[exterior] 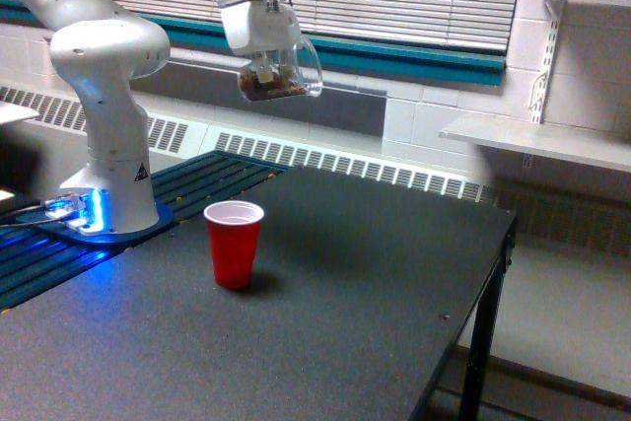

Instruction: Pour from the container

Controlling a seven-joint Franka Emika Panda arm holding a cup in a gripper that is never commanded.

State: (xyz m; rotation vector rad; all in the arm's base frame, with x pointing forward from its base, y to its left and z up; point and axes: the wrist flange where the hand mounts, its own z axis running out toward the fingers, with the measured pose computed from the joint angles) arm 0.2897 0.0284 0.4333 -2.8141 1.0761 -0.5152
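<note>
With claw [268, 64] clenched on tilted container [281, 76] in upper centre, best to centre over red cup [234, 244] at lower left on desk [325, 322], then tip slowly.

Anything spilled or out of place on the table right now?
Nothing stands out. The red plastic cup stands upright on the dark table, no spill visible. The gripper holds the clear cup of brown granules tilted, high above it.

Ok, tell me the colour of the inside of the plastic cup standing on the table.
White inside the red plastic cup, clearest in the exterior view.
</note>
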